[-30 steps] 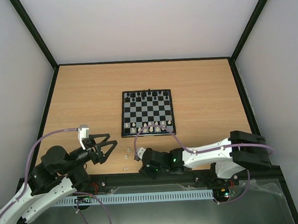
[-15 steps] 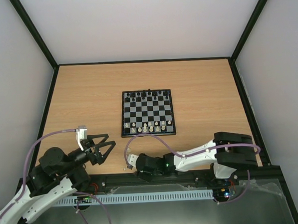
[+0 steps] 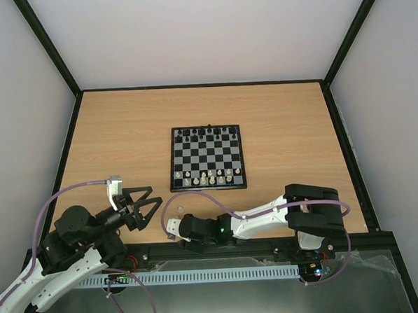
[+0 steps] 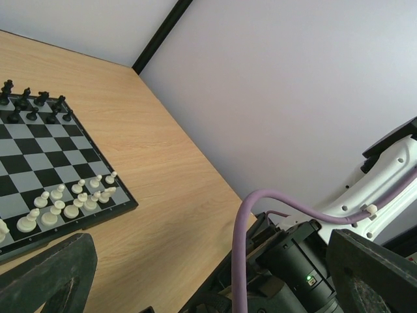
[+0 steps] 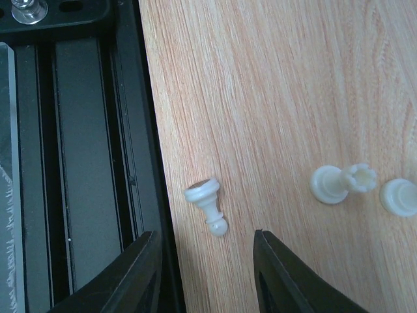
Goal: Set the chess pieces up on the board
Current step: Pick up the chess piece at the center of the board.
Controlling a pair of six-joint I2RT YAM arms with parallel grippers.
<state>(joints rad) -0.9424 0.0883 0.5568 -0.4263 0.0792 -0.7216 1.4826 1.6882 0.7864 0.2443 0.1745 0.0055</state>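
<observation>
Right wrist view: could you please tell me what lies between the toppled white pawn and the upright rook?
Nothing: that view shows only bare wooden table between the pawn and the rook, the pawn lying on its side, the rook standing upright.

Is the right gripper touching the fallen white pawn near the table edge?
Apart. The right wrist view shows bare table between the pawn and both jaws of the right gripper.

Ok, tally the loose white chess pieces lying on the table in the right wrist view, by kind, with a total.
Pawn, on its side: 1
Rook: 1
Round piece, cut off by the frame edge, kind unclear: 1
Total: 3
</observation>
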